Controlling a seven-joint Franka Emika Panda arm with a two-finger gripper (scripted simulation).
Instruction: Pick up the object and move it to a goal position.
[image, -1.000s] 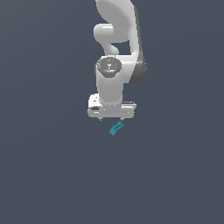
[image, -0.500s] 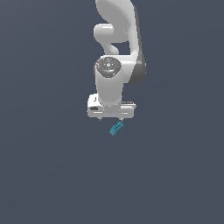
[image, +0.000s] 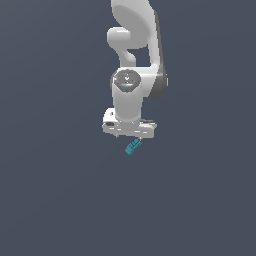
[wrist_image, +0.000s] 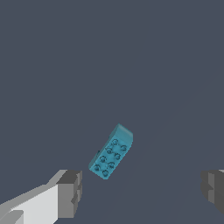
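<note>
The object is a tiny teal-blue studded block (image: 133, 146) lying on the dark grey floor just below the white gripper (image: 129, 136) in the exterior view. In the wrist view the block (wrist_image: 111, 152) lies slanted, with its studded face showing, ahead of the gap between the two fingers. One grey fingertip (wrist_image: 70, 193) and the other fingertip (wrist_image: 213, 189) stand wide apart, so the gripper (wrist_image: 141, 191) is open and holds nothing. The block is not between the fingers; it lies nearer one fingertip, apart from it.
The white arm (image: 135, 60) rises above the gripper in the exterior view. The floor (image: 60, 190) is a plain dark grey surface with no other objects or edges in sight.
The arm and gripper have barely moved over the last second. The block lies in the same place under the gripper.
</note>
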